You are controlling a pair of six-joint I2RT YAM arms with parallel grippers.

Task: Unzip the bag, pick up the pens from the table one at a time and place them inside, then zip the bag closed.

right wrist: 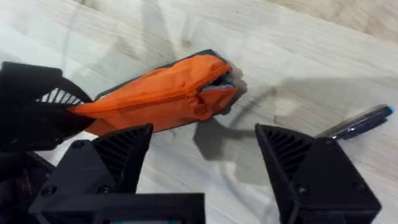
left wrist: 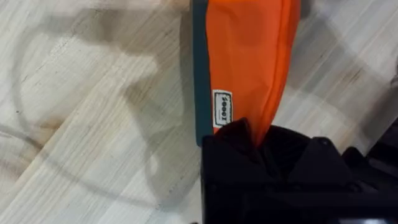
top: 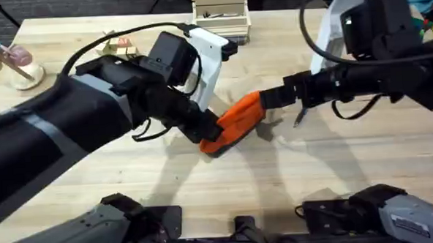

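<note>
Left black two-finger gripper [left wrist: 261, 140] clamped on one end of the elongated bright orange fabric pouch [top: 235, 121], mid light wooden plank table [top: 204, 180]. Right black gripper [right wrist: 202, 155] spread wide, holding nothing, just beside the pouch's far, slightly gaping end. Contents hidden. Thin dark pen [right wrist: 360, 122] lying near, on bare wood.

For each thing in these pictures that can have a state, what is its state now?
bag: lying on the table, one end held by the left gripper, zipper partly open at the other end.
left gripper: shut on the bag's end.
right gripper: open, above the table near the bag's open end.
dark pen: lying on the table, outside the bag.
</note>
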